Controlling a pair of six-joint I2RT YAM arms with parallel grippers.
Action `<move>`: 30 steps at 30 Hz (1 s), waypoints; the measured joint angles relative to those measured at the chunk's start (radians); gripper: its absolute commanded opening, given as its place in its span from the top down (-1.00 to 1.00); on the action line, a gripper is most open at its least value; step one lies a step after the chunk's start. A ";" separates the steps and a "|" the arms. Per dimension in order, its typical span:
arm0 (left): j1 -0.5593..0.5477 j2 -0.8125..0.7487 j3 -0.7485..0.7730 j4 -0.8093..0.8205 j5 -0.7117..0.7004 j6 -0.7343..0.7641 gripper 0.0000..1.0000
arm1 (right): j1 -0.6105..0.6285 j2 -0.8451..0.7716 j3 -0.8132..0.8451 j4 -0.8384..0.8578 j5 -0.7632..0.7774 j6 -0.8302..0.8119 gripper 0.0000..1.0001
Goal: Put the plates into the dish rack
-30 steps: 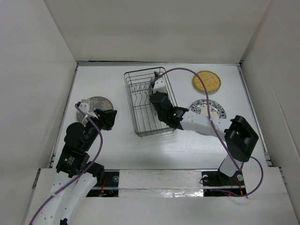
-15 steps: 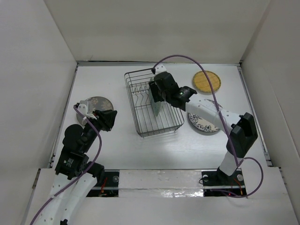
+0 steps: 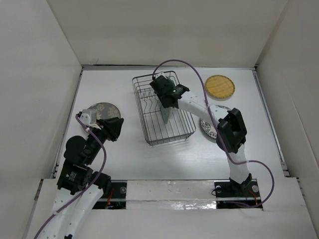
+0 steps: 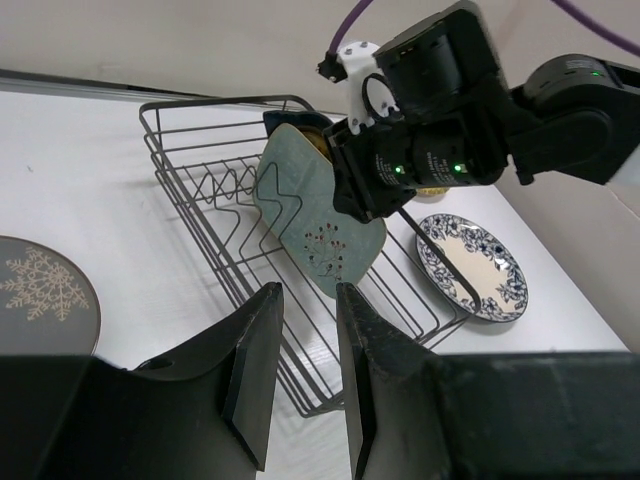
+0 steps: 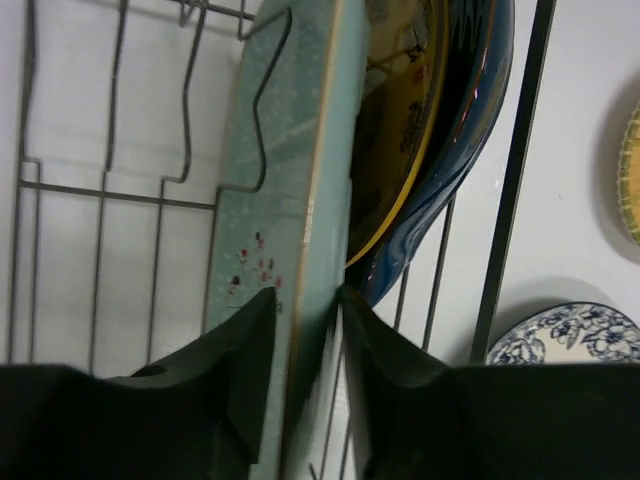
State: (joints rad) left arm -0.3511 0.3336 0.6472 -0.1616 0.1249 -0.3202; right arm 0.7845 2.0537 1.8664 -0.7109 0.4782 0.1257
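Observation:
The wire dish rack [image 3: 143,112] stands mid-table. My right gripper [image 3: 166,103] is over it, shut on the top edge of the pale green rectangular plate [image 3: 166,116], which stands on edge among the tines. In the right wrist view the gripper [image 5: 305,292] straddles this plate [image 5: 285,170]; a yellow plate [image 5: 400,110] and the dark blue plate [image 5: 470,130] lean behind it. My left gripper [image 3: 115,127] is slightly open and empty, left of the rack, near the grey floral plate [image 3: 102,108]. A second yellow plate [image 3: 220,86] and the patterned plate [image 3: 210,127] lie right of the rack.
The white side walls close in on the table left and right. My right arm's forearm [image 3: 199,110] reaches across the patterned plate and the rack's right rim. The left wrist view shows the rack [image 4: 200,160], the green plate [image 4: 315,220] and the grey plate [image 4: 40,300].
My right gripper has moved slightly left over the rack's back part, and the green plate now stands on edge in the rack. The left gripper has shifted slightly.

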 measured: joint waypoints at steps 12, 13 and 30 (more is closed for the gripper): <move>-0.001 -0.017 0.000 0.000 0.005 0.002 0.49 | 0.029 0.010 -0.021 0.013 0.166 -0.003 1.00; -0.001 -0.017 0.000 -0.001 0.005 0.002 0.49 | 0.037 -0.001 -0.043 0.027 0.186 -0.003 1.00; -0.001 -0.017 0.000 0.000 0.006 0.002 0.50 | 0.091 -0.044 -0.193 0.323 0.423 -0.072 1.00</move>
State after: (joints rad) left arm -0.3523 0.3168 0.6472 -0.1619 0.1310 -0.3187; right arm 0.8757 2.0098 1.6737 -0.3882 0.9009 0.0532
